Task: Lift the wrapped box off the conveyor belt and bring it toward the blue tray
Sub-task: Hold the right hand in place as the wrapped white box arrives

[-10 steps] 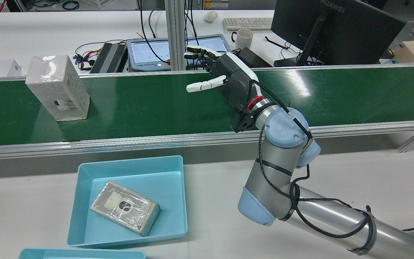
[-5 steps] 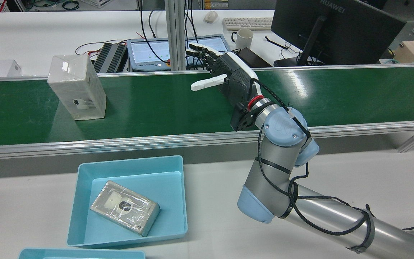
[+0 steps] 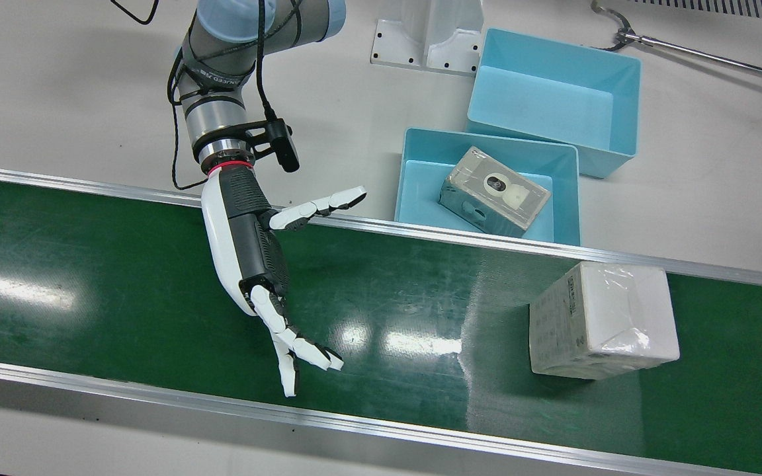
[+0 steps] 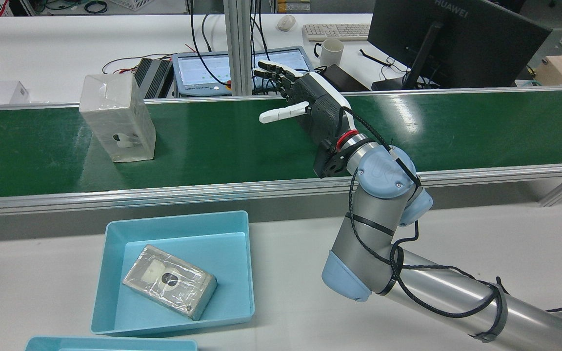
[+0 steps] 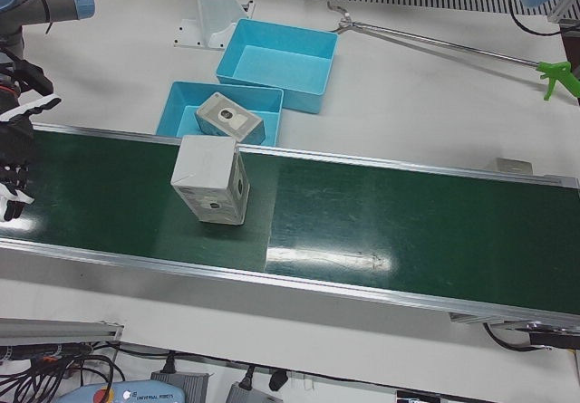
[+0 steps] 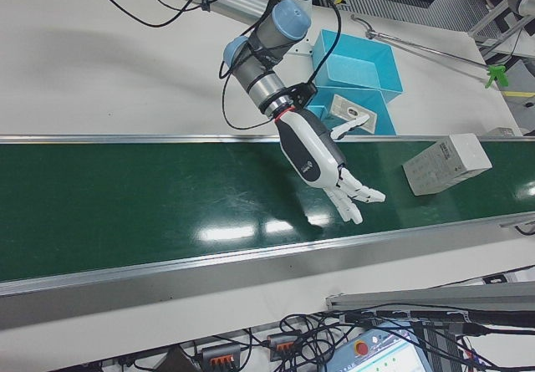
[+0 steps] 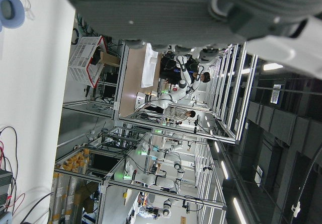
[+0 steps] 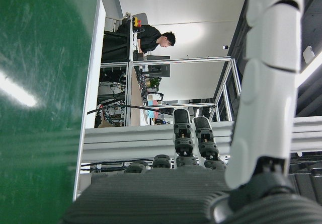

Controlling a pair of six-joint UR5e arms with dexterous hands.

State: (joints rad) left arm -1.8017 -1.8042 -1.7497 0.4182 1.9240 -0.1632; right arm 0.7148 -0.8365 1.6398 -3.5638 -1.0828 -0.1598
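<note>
A white wrapped box (image 4: 117, 117) (image 3: 602, 320) (image 5: 213, 181) stands upright on the green conveyor belt (image 4: 222, 146), left of my right hand in the rear view. My right hand (image 4: 310, 105) (image 3: 255, 258) (image 6: 322, 159) hovers over the belt, open, fingers spread toward the box, well apart from it. The blue tray (image 4: 115, 273) (image 3: 421, 172) sits on the white table beside the belt and holds another wrapped box (image 4: 170, 281). In the left hand view the dark palm of my left hand (image 7: 201, 7) shows, with its white thumb at the right.
A second blue tray (image 3: 553, 86) stands behind the first. A long grabber tool (image 5: 453, 45) lies on the table. Beyond the belt are a tablet (image 4: 203, 70), a mug (image 4: 331, 51) and a monitor (image 4: 456, 39). Aluminium rails (image 4: 164, 195) edge the belt.
The wrapped box has ridden the belt rightward in the rear view, closer to my right hand. The hand has shifted only slightly and stays open.
</note>
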